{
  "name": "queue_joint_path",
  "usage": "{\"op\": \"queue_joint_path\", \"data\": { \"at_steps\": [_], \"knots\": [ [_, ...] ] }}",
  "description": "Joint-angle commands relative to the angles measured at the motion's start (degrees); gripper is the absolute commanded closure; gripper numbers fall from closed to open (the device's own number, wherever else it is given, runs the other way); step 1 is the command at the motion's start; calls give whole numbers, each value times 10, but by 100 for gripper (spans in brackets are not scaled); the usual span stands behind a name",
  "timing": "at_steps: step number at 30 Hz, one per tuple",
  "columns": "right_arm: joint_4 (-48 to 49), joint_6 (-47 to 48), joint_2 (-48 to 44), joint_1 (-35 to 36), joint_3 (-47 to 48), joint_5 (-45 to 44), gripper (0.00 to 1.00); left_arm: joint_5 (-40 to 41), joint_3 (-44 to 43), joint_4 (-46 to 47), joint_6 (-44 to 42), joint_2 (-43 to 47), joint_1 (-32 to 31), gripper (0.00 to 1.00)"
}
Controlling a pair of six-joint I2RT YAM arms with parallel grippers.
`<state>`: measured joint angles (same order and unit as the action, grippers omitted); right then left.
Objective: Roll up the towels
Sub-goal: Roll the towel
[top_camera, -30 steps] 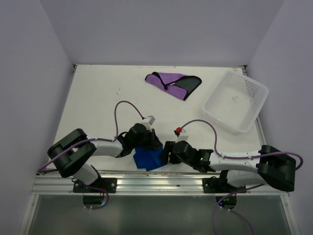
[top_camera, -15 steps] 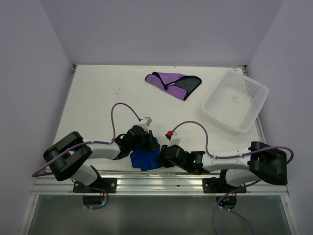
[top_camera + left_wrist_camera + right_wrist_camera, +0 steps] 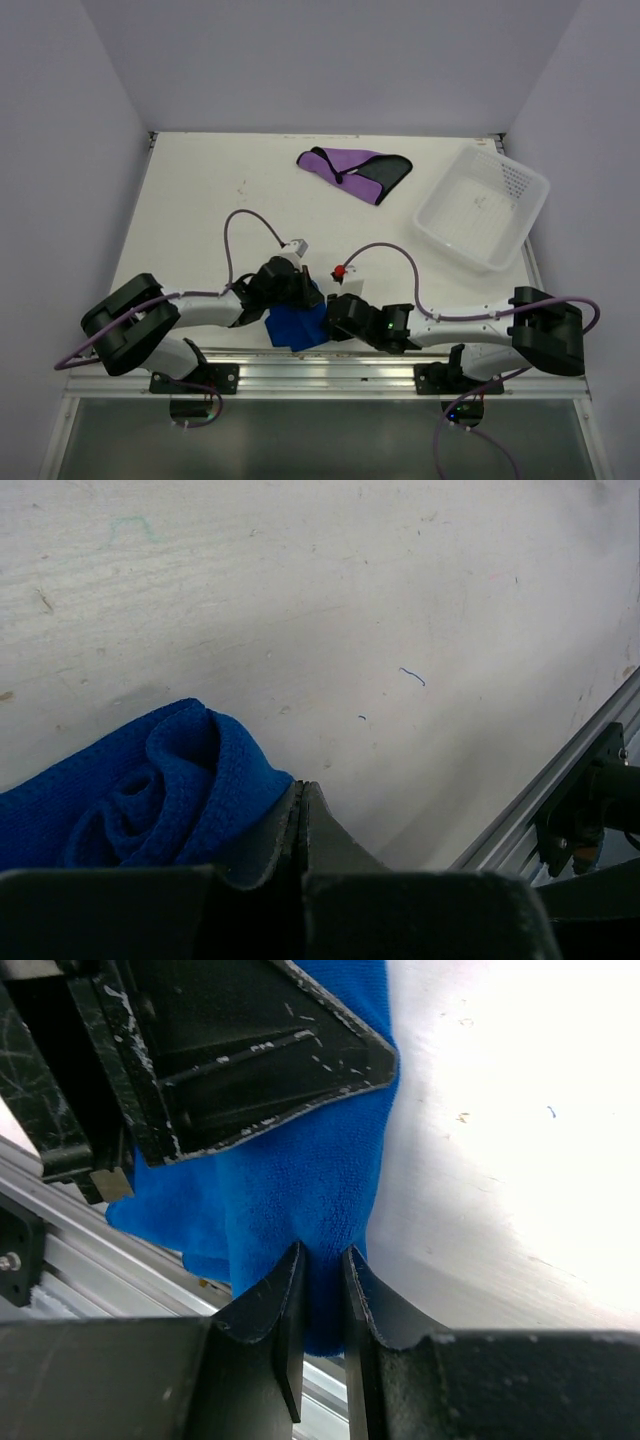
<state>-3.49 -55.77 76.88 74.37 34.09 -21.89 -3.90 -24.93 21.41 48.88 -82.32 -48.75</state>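
Note:
The blue towel (image 3: 297,325) lies bunched and partly rolled near the table's front edge, between both grippers. Its rolled end (image 3: 150,790) rests against the left side of my left gripper (image 3: 301,785), whose fingers are pressed together with nothing showing between them. My right gripper (image 3: 320,1255) is shut on a fold of the blue towel (image 3: 300,1190), with the left gripper's fingers (image 3: 250,1050) just beyond it. In the top view the left gripper (image 3: 303,292) and right gripper (image 3: 325,320) meet over the cloth. The purple towel (image 3: 355,170) with its black section lies flat at the back.
A white perforated basket (image 3: 475,210) stands at the right back of the table. The aluminium rail (image 3: 320,372) runs along the front edge, close under the blue towel, and shows at the lower right of the left wrist view (image 3: 560,780).
My right gripper moved left onto the blue towel and closed on a fold of it. The left arm shifted slightly left with its fingers still shut.

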Motion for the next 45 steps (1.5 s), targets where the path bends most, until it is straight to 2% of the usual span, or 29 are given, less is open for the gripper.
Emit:
{"op": "queue_joint_path", "data": {
  "at_steps": [1, 14, 19, 24, 29, 36, 39, 45],
  "knots": [
    [-99, 28, -7, 10, 26, -21, 100, 70, -10, -80, -23, 16, 3, 100],
    [-276, 73, 68, 73, 152, -153, 100, 97, -52, -126, -34, 43, 6, 100],
    [-356, 80, 141, 137, 215, -255, 100, 99, -72, -144, -34, 64, 16, 100],
    [-432, 68, 213, 184, 287, -315, 100, 94, -92, -167, -42, 81, 33, 100],
    [-491, 59, 277, 200, 348, -369, 100, 72, -97, -172, -42, 93, 46, 100],
    [-664, 29, 388, 204, 468, -449, 100, 43, -105, -154, -36, 94, 49, 100],
    [-688, 37, 421, 203, 493, -468, 100, 26, -112, -147, -38, 87, 48, 100],
    [-638, 108, 434, 203, 474, -470, 100, 0, -128, -137, -47, 68, 48, 100]
  ]
}}
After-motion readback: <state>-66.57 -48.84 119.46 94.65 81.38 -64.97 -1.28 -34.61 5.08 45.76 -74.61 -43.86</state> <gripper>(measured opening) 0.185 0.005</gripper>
